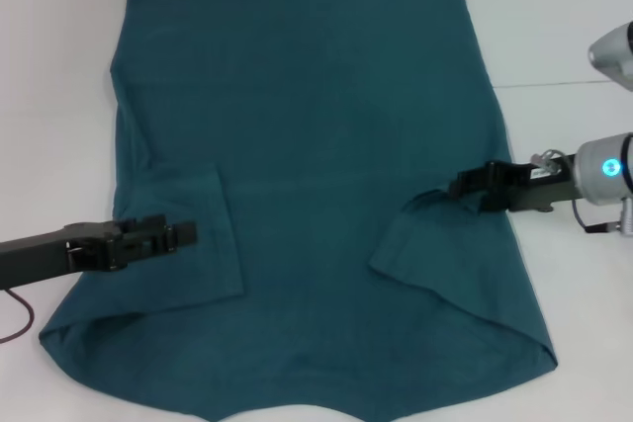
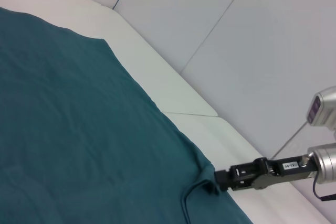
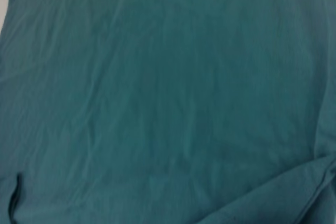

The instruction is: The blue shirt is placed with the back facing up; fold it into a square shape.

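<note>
The blue shirt (image 1: 307, 145) lies flat across most of the white table (image 1: 59, 96). Both sleeves are folded inward. The left gripper (image 1: 183, 235) is raised over the left sleeve, the right gripper (image 1: 463, 185) at the right sleeve. Bare table margins run along left, right and far edges.
</note>
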